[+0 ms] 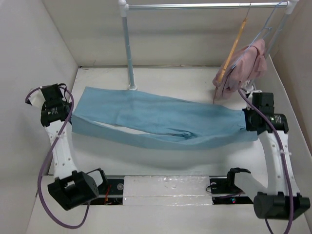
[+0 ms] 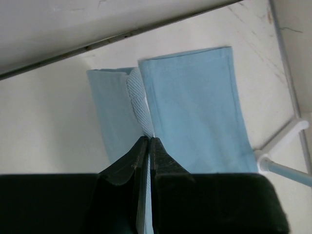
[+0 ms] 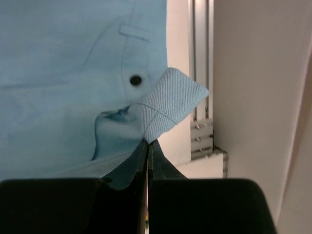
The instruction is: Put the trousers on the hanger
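Observation:
The light blue trousers (image 1: 165,121) lie stretched across the table, legs to the left and waist to the right. My left gripper (image 1: 72,113) is shut on the leg ends; in the left wrist view its jaws (image 2: 147,140) pinch a fold of fabric between the two hems (image 2: 195,107). My right gripper (image 1: 245,122) is shut on the waist; in the right wrist view its jaws (image 3: 147,142) pinch a turned-up waistband corner (image 3: 170,105) near a dark button (image 3: 135,79). The tan wooden hanger (image 1: 233,48) hangs tilted from the rail at the back right, apart from the trousers.
A metal rail (image 1: 204,6) on a white pole (image 1: 127,48) spans the back. A pink garment (image 1: 245,68) and a thin wire hanger (image 1: 265,27) hang at its right end beside the wooden hanger. White walls close in left, right and behind.

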Tool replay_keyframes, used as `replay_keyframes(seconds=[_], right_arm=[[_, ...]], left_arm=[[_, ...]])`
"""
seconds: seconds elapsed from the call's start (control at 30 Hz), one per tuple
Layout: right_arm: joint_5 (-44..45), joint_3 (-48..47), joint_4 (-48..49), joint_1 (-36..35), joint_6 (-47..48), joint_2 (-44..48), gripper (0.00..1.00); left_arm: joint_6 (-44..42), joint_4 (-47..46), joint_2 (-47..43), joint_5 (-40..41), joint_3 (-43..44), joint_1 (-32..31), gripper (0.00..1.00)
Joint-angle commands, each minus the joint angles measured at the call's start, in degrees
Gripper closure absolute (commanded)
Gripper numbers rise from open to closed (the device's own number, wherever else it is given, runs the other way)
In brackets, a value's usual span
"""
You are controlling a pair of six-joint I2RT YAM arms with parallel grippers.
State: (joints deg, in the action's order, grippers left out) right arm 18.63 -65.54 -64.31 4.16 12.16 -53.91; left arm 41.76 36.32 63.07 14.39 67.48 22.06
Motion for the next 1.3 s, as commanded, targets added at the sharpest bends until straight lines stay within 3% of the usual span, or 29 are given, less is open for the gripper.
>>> replay_keyframes(seconds=[0.0, 0.27, 0.53, 0.8, 0.93, 1.07, 1.1, 1.13, 1.17, 1.2, 1.23, 1.27], right_arm=[[-1.99, 0.84, 14.53, 1.89, 2.25, -4.61, 1.0], [-13.88, 0.68, 27.3, 12.0, 3.92, -18.76, 1.0], [-18.11, -7.4, 31.79, 13.32, 2.95, -34.13, 1.0], [-21.44, -13.91, 34.42, 14.56, 2.69, -43.55, 1.0], [-22.24, -15.06, 37.85, 14.56, 1.99, -47.6, 1.0], [-22.94, -15.67, 39.61, 15.08, 0.24, -50.85, 1.0], [-23.2, -15.15, 40.4, 15.08, -0.21, -51.38, 0.95], [-23.81, -14.88, 41.1, 15.08, -0.56, -51.38, 0.74], [-26.43, -14.45, 42.5, 15.61, -1.52, -50.34, 0.52], [-26.46, -14.44, 42.52, 15.61, -1.53, -50.33, 0.52], [-27.59, -14.27, 42.52, 15.61, -1.79, -49.72, 0.36], [-29.43, -14.01, 42.43, 15.61, -2.14, -48.49, 0.29]], left_arm=[[-0.98, -2.13, 3.1, 4.59, 3.61, 0.0, 1.0], [-1.68, -8.26, 15.4, 2.5, 11.44, -0.53, 1.0], [-5.19, -9.16, 32.52, 6.87, 22.76, -6.15, 1.0], [-7.56, -8.99, 45.73, 8.1, 33.57, -8.44, 1.0], [-10.2, -6.09, 54.68, 11.69, 45.07, -11.68, 1.0], [-11.61, -7.93, 57.86, 11.62, 48.17, -12.22, 1.0], [-11.52, -7.58, 58.48, 11.71, 48.88, -12.22, 1.0], [-11.87, -6.88, 60.14, 11.28, 50.45, -12.22, 1.0], [-12.4, -4.87, 61.81, 11.18, 52.82, -12.22, 0.74], [-12.4, -4.85, 61.82, 11.18, 53.71, -12.22, 0.74], [-12.84, -3.37, 62.35, 9.79, 54.07, -12.22, 0.62], [-12.75, -2.4, 62.26, 9.69, 54.24, -12.22, 0.44]])
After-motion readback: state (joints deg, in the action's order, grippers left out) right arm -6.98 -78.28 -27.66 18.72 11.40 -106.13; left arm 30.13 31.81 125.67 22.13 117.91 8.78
